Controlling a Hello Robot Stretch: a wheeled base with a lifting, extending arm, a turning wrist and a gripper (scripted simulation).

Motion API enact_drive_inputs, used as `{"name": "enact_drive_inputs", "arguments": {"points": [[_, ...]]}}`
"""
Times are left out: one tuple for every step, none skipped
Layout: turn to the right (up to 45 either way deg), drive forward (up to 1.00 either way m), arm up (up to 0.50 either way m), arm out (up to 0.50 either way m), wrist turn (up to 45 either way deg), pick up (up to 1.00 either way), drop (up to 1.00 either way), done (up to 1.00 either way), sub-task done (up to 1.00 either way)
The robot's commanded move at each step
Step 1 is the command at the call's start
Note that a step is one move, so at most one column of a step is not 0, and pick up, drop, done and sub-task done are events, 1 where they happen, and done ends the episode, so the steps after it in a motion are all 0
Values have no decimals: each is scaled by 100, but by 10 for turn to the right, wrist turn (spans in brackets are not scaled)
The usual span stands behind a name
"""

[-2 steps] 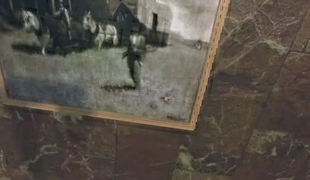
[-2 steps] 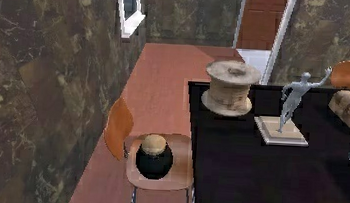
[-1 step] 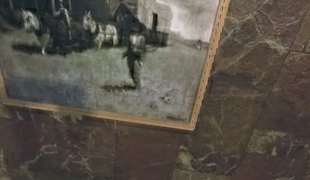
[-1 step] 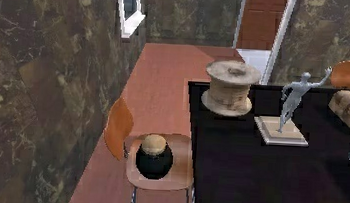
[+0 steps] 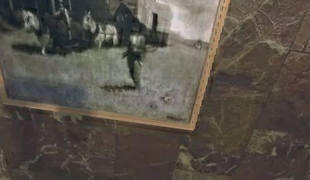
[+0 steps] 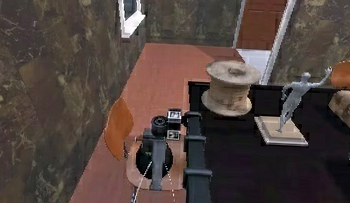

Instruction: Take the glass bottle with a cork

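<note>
Currently the arm (image 6: 199, 181) rises along the near left edge of the black table (image 6: 269, 185), and the gripper (image 6: 158, 159) sits to its left, above the round seat of an orange chair (image 6: 120, 127) drawn up to that edge. With the seat directly behind the gripper, it cannot be told whether it is grasping anything or is released. This position suggests the reach is set up from the table's side and has not yet been carried over the tabletop. Farther out on the table stand a round tan vessel (image 6: 231, 87) and a grey statuette (image 6: 288, 110) on a pale base. Whether any item here is the glass bottle with a cork cannot be told. Beyond lie a window (image 6: 131, 7) and a door (image 6: 262, 19). Ahead, a framed painting (image 5: 99, 40) hangs on the marble wall (image 5: 271, 114), which suggests the base is parked side-on to the table.
</note>
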Motion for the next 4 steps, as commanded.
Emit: {"name": "enact_drive_inputs", "arguments": {"points": [[0, 0, 0, 0, 450, 0, 0, 0, 0], [0, 0, 0, 0, 450, 0, 0, 0, 0], [0, 0, 0, 0, 450, 0, 0, 0, 0], [0, 0, 0, 0, 270, 0, 0, 0, 0]]}}
